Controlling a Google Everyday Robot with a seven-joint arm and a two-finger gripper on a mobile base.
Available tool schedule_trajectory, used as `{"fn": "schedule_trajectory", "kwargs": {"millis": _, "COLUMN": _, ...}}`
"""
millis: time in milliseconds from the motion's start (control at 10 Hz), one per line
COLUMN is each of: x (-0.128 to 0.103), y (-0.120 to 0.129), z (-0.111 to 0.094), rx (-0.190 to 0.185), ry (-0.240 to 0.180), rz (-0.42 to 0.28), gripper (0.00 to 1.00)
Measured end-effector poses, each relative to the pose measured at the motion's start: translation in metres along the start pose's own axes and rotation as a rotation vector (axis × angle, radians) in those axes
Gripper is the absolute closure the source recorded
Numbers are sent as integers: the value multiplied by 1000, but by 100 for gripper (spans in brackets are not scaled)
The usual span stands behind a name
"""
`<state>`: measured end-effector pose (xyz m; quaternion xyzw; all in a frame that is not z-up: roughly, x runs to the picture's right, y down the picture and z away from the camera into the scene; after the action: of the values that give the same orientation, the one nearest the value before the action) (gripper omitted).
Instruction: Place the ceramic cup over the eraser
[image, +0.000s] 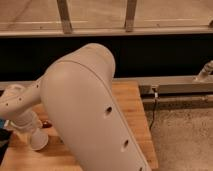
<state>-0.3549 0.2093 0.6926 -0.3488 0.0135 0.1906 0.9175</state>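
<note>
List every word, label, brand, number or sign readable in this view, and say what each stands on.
None can be read.
The arm has a plain pale shell with only round holes and no print.
The wooden table has bare boards and no markings.
The gripper, low at the left over the table, shows no label.
</note>
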Motion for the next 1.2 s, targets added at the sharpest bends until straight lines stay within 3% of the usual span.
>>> {"fn": "schedule_trajectory", "kwargs": {"millis": 400, "x": 6, "y": -14, "z": -55, "rx": 80, "ry": -12, "rz": 18, "gripper": 100}}
{"fn": "schedule_trajectory", "kwargs": {"millis": 600, "x": 14, "y": -36, "z": -88, "rx": 122, "ry": -16, "rz": 52, "gripper": 100}}
{"fn": "schedule_trajectory", "kwargs": {"millis": 900, "x": 31, "y": -76, "z": -124, "rx": 163, "ry": -36, "rz": 125, "gripper": 100}}
{"fn": "schedule_trajectory", "kwargs": {"millis": 1200, "x": 70, "y": -114, "z": -151, "rx": 184, "ry": -57, "rz": 251, "gripper": 100}}
